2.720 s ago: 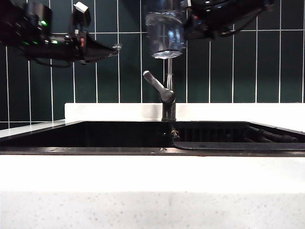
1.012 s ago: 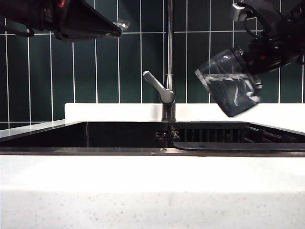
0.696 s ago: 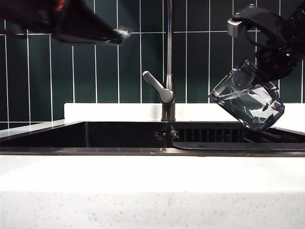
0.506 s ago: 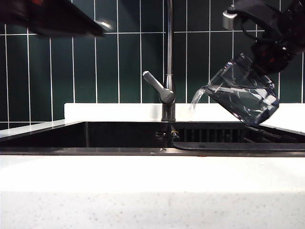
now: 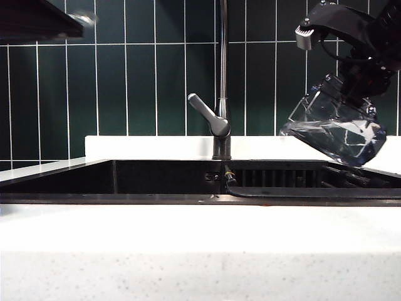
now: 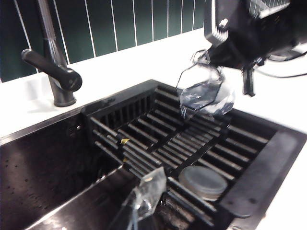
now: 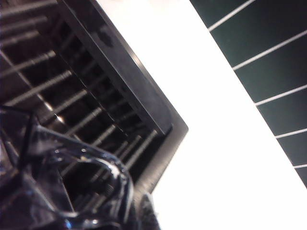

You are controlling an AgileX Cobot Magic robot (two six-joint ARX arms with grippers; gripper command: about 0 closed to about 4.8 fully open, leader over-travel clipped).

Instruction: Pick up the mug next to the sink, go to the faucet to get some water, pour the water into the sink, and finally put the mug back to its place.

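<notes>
The clear faceted mug (image 5: 334, 130) hangs tilted, mouth toward the faucet side, over the ribbed rack of the black sink (image 5: 125, 179). My right gripper (image 5: 354, 85) is shut on its upper wall. The left wrist view shows the same mug (image 6: 205, 91) under the right gripper (image 6: 229, 46), above the rack. In the right wrist view the mug's rim (image 7: 79, 165) fills the near corner. The grey faucet (image 5: 221, 69) stands at the middle, its lever angled left. My left gripper (image 5: 83, 19) is nearly shut, with clear plastic at its tip, high at the far left; its fingertips (image 6: 146, 191) hover over the basin.
A round metal drain cover (image 6: 202, 181) lies in the rack part of the sink (image 6: 163, 139). White counter (image 7: 206, 124) borders the sink on the right, with a dark green tiled wall (image 5: 156, 81) behind. The faucet lever (image 6: 50, 69) sticks out over the basin.
The mug tipped further and shifted right; a stream of water ran from its lip half a second ago and no stream shows now. My left gripper drew back to the upper left.
</notes>
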